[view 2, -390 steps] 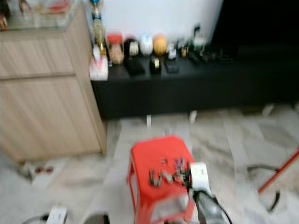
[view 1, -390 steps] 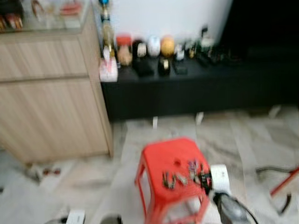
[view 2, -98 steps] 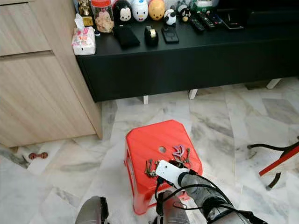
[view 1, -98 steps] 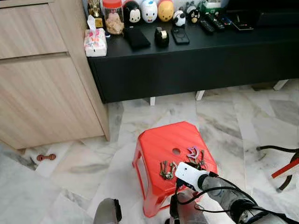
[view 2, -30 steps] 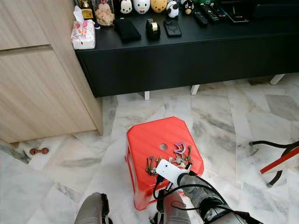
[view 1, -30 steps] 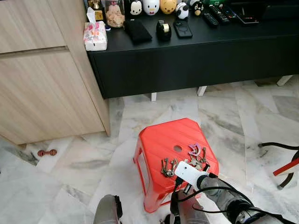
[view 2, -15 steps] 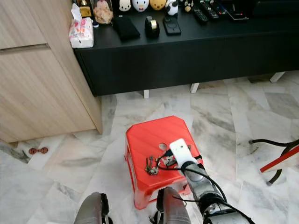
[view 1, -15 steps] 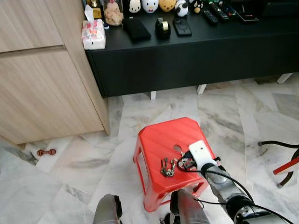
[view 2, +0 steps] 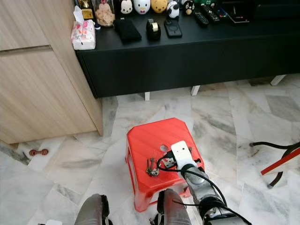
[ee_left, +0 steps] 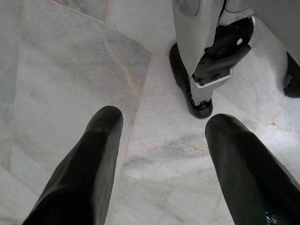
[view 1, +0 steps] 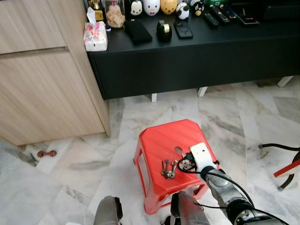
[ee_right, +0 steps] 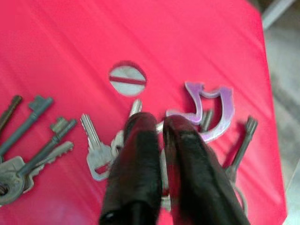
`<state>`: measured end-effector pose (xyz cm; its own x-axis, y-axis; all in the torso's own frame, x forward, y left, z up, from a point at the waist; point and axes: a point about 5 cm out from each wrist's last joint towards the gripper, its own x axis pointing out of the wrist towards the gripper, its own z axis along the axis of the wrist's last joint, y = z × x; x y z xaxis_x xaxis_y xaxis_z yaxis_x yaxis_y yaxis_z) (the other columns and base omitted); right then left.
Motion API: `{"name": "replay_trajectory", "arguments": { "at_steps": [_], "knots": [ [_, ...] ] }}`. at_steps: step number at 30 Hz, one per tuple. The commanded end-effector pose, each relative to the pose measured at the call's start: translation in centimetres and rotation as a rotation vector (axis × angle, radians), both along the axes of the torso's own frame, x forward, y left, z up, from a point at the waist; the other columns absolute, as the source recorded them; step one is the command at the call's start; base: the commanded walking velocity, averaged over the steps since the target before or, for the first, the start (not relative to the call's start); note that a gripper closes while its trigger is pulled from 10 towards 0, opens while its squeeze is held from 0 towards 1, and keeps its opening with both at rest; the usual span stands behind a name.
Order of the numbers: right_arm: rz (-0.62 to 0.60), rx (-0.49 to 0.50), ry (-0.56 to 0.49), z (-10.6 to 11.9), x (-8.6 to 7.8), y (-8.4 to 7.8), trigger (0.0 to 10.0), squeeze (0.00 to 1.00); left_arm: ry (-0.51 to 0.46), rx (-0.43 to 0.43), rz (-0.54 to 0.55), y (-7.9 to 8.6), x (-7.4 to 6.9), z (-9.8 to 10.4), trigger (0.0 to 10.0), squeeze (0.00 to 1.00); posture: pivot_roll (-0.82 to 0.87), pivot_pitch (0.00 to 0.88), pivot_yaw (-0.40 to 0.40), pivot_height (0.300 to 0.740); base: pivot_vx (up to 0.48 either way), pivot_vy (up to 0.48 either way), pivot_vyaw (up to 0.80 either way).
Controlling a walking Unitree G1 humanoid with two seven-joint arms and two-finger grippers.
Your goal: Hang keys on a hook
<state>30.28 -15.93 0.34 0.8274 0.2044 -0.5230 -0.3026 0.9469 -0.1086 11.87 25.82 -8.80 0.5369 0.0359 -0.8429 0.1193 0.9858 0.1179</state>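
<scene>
A red plastic stool (view 1: 161, 140) stands on the marble floor before me. Two key bunches lie on its top. One bunch, on a purple carabiner (ee_right: 212, 111), lies right under my right gripper (ee_right: 159, 121). The black fingers (ee_right: 140, 154) are pressed nearly together, with a bit of the silver ring between their tips. The other bunch of darker keys (view 1: 167, 168) lies apart to the left of my right gripper (view 1: 185, 164), by the stool's front edge. My left gripper (ee_left: 161, 122) hangs open over the floor, holding nothing.
A low black cabinet (view 1: 197, 56) with figurines, remotes and a tissue pack runs behind the stool. A wooden cupboard (view 1: 42, 84) stands at the left. A red bar and a black cable (view 1: 283, 166) lie at the right. My own foot (ee_left: 197, 96) is near the left gripper.
Since the earlier pictures my right gripper moved from the stool's edge onto the carabiner bunch, covering it. In the last half second it has hardly moved.
</scene>
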Motion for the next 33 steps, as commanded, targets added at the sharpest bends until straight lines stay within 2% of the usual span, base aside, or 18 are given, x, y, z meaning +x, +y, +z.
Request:
{"name": "replay_trajectory", "arguments": {
  "at_steps": [1, 6, 14, 21, 22, 23, 33],
  "knots": [
    [-0.001, 0.028, 0.045, -0.5, -0.3, 0.2, 10.0, 1.0, 0.06, -0.003, -0.005, -0.2, -1.5, -0.6, 10.0, 0.0, 0.04, 0.142, -0.059, 0.625, 0.0, 0.0, 0.0],
    [0.025, 0.047, 0.086, -0.7, -0.5, 1.2, 10.0, 1.0, 0.063, -0.006, -0.006, -0.2, -1.7, -0.6, 10.0, 0.0, 0.05, 0.142, -0.062, 0.625, 0.0, 0.0, 0.0],
    [0.02, 0.108, 0.091, -0.2, 0.2, 2.1, 10.0, 1.0, 0.069, -0.009, -0.005, -0.3, -2.1, -0.7, 10.0, 0.0, 0.05, 0.147, -0.065, 0.625, 0.0, 0.0, 0.0],
    [0.0, 0.055, 0.164, -0.9, -0.3, 2.1, 10.0, 1.0, 0.069, -0.014, -0.004, -0.4, -2.2, -0.8, 10.0, 0.0, 0.04, 0.157, -0.07, 0.625, 0.0, 0.0, 0.0],
    [-0.004, 0.065, 0.166, -0.9, -0.3, 2.2, 10.0, 0.77, 0.069, -0.015, -0.003, -0.4, -2.2, -0.8, 10.0, 0.0, 0.04, 0.158, -0.07, 0.625, 0.0, 0.0, 0.0],
    [-0.006, 0.075, 0.17, -1.0, -0.4, 2.4, 10.0, 0.0, 0.068, -0.015, -0.003, -0.4, -2.2, -0.8, 10.0, 0.0, 0.04, 0.159, -0.072, 0.625, 0.0, 0.0, 0.0],
    [-0.025, 0.079, 0.183, -1.3, -0.6, 2.6, 10.0, 0.0, 0.069, -0.018, 0.002, -0.5, -2.5, -0.9, 10.0, 0.0, 0.04, 0.169, -0.077, 0.625, 0.0, 0.0, 0.0]
  ]
}}
